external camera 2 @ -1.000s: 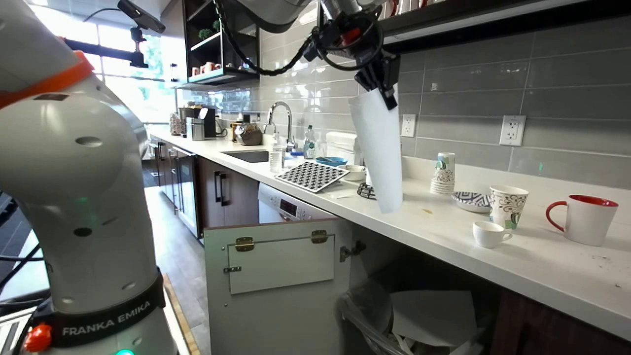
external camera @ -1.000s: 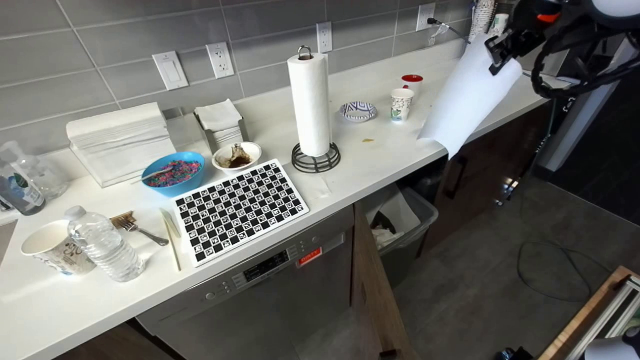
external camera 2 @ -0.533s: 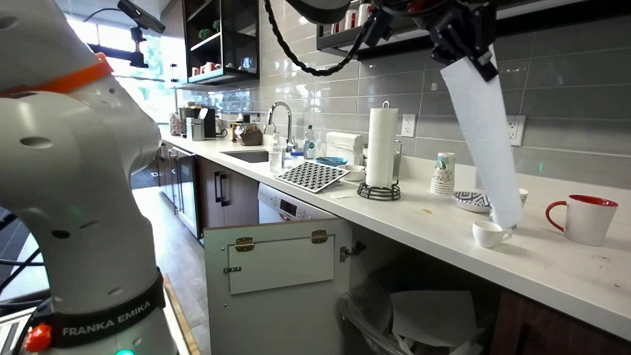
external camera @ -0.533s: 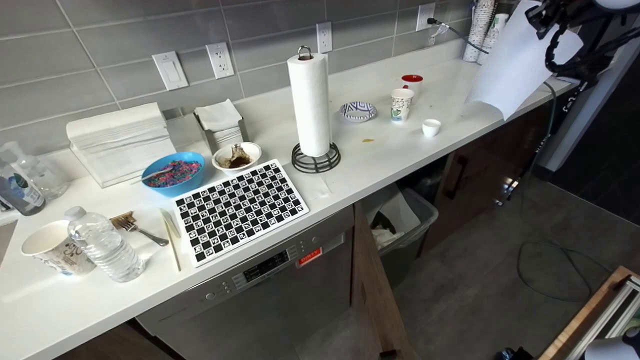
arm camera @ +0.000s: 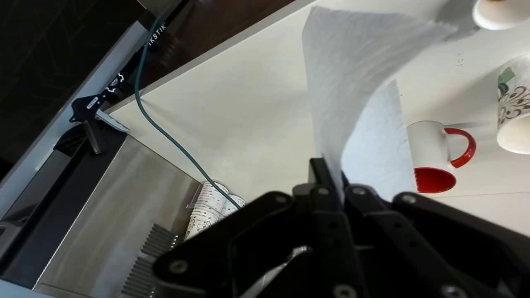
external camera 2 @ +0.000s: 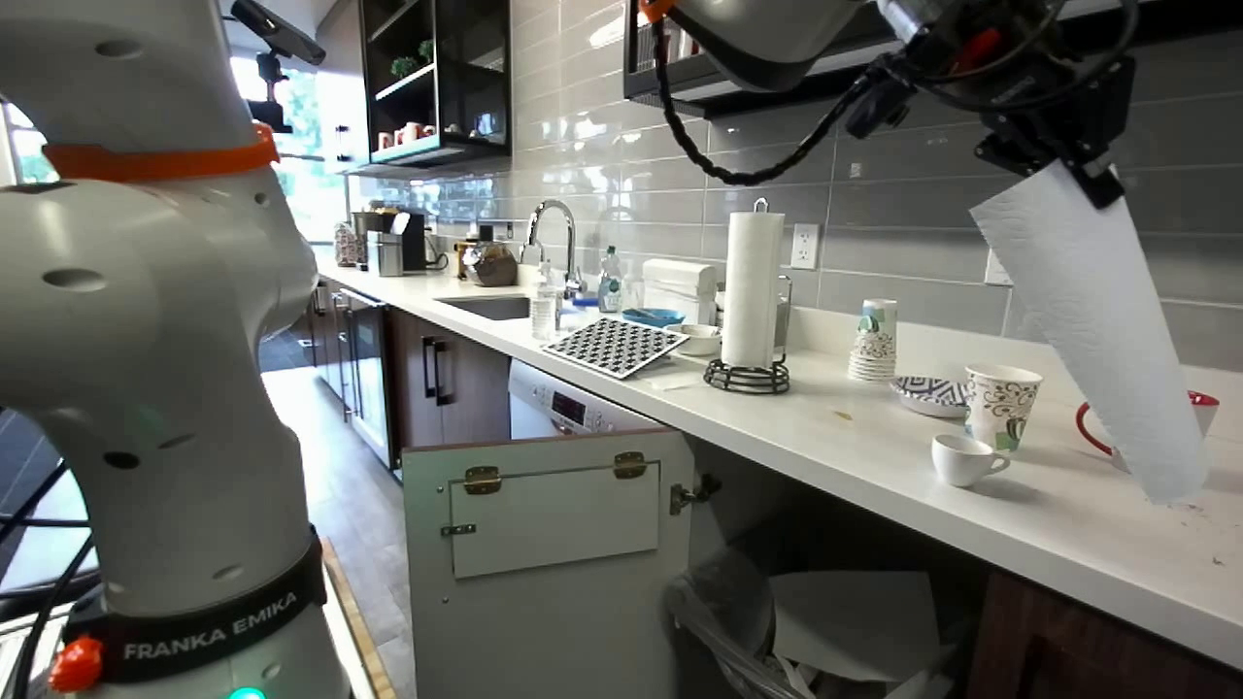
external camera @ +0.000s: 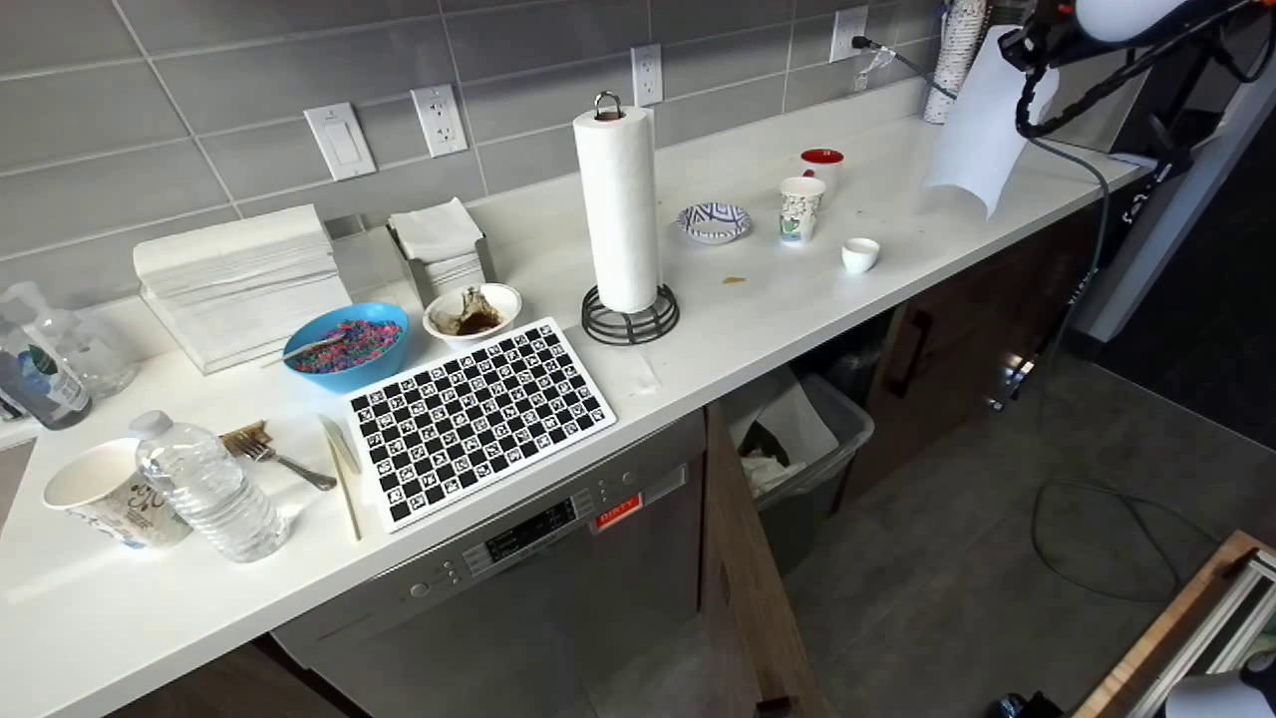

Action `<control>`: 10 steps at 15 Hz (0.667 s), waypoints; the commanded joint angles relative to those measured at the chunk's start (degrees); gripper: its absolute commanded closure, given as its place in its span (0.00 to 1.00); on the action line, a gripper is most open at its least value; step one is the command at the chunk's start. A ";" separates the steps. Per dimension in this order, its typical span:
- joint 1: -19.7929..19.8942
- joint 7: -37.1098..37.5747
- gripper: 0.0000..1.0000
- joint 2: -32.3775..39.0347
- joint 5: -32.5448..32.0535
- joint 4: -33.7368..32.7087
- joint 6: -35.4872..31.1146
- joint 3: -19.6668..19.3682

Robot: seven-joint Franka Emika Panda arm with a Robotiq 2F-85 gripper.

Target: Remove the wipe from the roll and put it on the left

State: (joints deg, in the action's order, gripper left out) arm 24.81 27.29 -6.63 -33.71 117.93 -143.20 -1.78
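Gripper (arm camera: 332, 177) pinched tight on the wipe (arm camera: 352, 58) — plain in the wrist view, where the wipe runs out and curls over to one side. The mug (arm camera: 428, 142) shows just beside it, red handle turned away, and past that a paper cup (arm camera: 515, 103), cut off.

In an exterior view the roll (external camera: 616, 209) stands upright on its wire base (external camera: 630, 325), well apart from the wipe, which hangs over the counter (external camera: 738, 339) towards its end. The small cup (external camera: 859, 255) sits between the two.

In an exterior view the cabinet door (external camera 2: 544, 607) stands open below the counter, and the wipe slants down from the gripper, hiding part of the mug — whether its lower edge touches the counter, I can't tell.
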 commanded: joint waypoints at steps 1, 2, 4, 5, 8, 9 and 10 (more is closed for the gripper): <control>-4.03 0.33 1.00 2.37 -0.10 -2.23 0.25 -4.38; -4.72 0.28 0.99 3.91 0.06 -3.44 0.20 -5.38; -5.46 0.35 0.99 4.15 0.01 -3.60 0.15 -6.16; -5.60 0.36 0.99 3.77 0.00 -3.57 0.15 -6.15; -6.29 0.49 1.00 4.76 -0.25 -4.81 1.05 -6.72; -6.52 -0.64 1.00 6.83 1.14 -6.65 0.71 -7.41; -6.78 -1.57 1.00 7.98 2.23 -7.52 0.59 -7.93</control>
State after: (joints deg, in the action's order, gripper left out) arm 19.72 27.69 -2.66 -33.61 114.03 -143.17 -7.44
